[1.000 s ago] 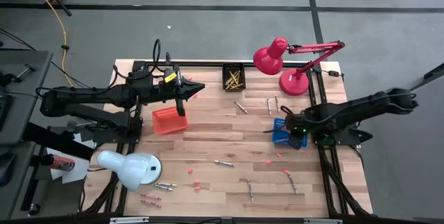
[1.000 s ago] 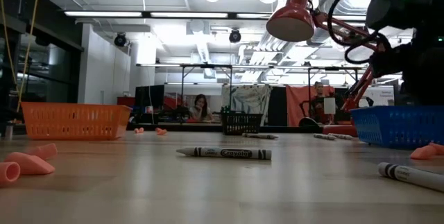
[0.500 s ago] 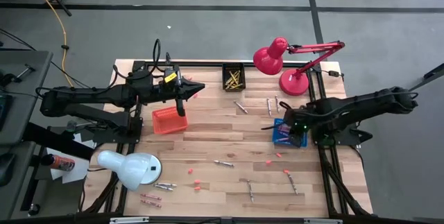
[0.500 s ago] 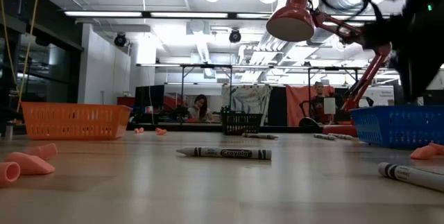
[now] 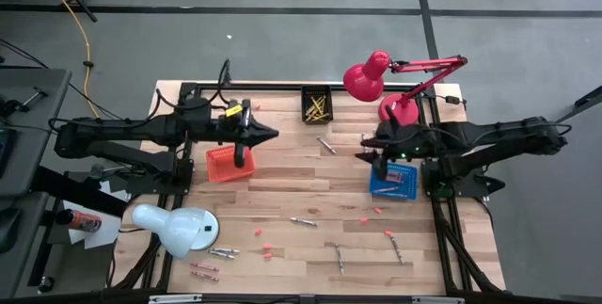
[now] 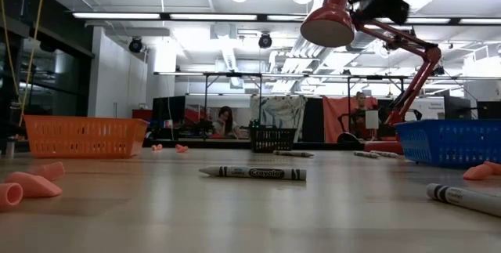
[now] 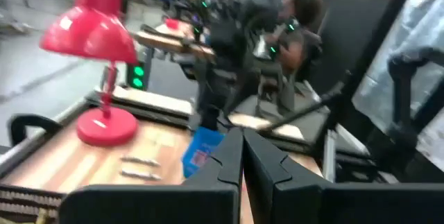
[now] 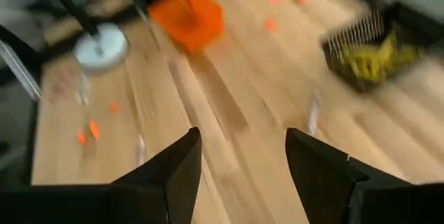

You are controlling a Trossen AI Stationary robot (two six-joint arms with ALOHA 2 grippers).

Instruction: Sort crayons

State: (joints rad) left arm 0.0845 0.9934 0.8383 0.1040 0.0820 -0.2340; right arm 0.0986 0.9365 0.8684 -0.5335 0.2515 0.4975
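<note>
1. While parked above the small orange mesh basket (image 5: 224, 164) at the counter's far left, left gripper (image 5: 271, 136) with jaws pressed together, nothing between them, as the left wrist view shows.
2. Right gripper (image 5: 362, 149) up off the pale wooden slatted counter (image 5: 292, 186), just beside the small blue mesh basket (image 5: 392, 180), toward the middle; jaws half open and empty in the right wrist view.
3. In the black wire bin (image 5: 316, 104) at the far edge: a bunch of yellow crayons (image 5: 317, 108).
4. Loose grey-wrapped crayons scattered on the bare wood: a pair (image 5: 369, 142) near the red desk lamp (image 5: 381, 83), one (image 5: 326, 145) below the black bin, one (image 5: 303, 220) mid-counter, two (image 5: 395, 246) toward the near right.
5. Near the white desk lamp (image 5: 177, 227) at the near left: a few more crayons, grey (image 5: 224, 253) and reddish (image 5: 204, 270).
6. Small pink-orange chips (image 5: 262, 247) dotted across the near half.
7. Seen at counter height: a grey Crayola crayon (image 6: 252, 173) lying flat in the middle, another (image 6: 463, 197) at the right.
</note>
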